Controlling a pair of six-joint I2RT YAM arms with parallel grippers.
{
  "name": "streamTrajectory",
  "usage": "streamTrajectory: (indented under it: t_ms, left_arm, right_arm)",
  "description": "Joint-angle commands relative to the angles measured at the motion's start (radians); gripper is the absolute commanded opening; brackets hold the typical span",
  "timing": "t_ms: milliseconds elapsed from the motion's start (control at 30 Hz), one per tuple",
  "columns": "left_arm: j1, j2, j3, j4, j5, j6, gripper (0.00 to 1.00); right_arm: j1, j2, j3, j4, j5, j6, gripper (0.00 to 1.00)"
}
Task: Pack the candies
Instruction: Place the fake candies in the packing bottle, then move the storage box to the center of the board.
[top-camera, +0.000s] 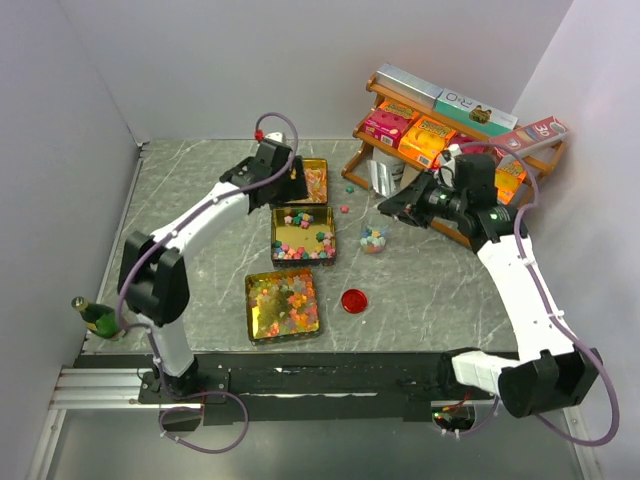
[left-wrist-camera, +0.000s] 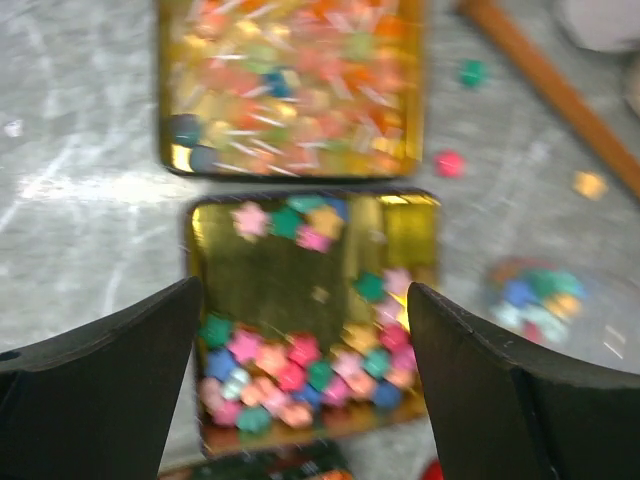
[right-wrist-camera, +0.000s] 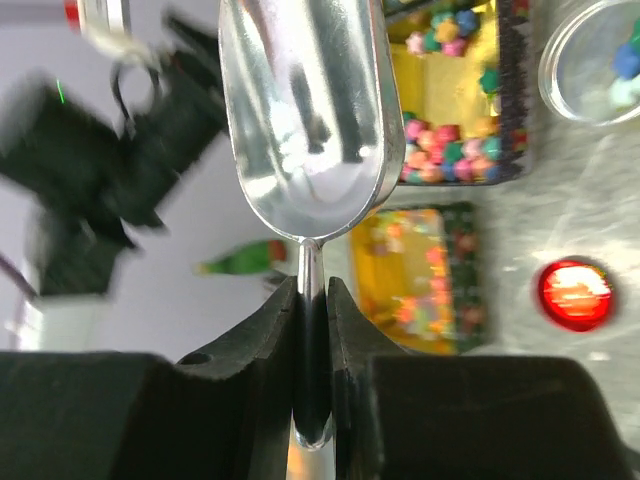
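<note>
Left end effector (top-camera: 290, 185) out over trays (top-camera: 274, 235), right end effector (top-camera: 390, 207) by shelf (top-camera: 356, 152). Candies (top-camera: 300, 250) sit in three trays; more in cup (top-camera: 374, 240), few loose on table (top-camera: 200, 220).
Left wrist: end effector released, fingers (left-wrist-camera: 100, 390) spread wide, star candies in tray right below.
Right wrist: end effector clenched on scoop (right-wrist-camera: 310, 110) handle, trays and red lid (right-wrist-camera: 575, 295) beyond.
</note>
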Motion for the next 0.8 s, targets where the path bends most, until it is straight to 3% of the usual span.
streamTrajectory:
  t_ms: [0, 267, 467, 767]
  left_arm:
    - [0.077, 0.113, 0.103, -0.067, 0.001, -0.033, 0.89]
    - [0.194, 0.37, 0.301, -0.053, 0.023, -0.051, 0.81]
    - [0.209, 0.507, 0.433, -0.086, 0.032, -0.039, 0.63]
    - [0.207, 0.43, 0.256, -0.003, 0.1, 0.005, 0.27]
  right_arm:
    - [0.057, 0.052, 0.086, -0.075, 0.092, -0.241, 0.0]
    - [0.106, 0.165, 0.195, -0.152, 0.132, -0.413, 0.0]
    - [0.109, 0.185, 0.207, -0.149, 0.169, -0.453, 0.0]
    - [0.108, 0.207, 0.225, -0.143, 0.156, -0.449, 0.0]
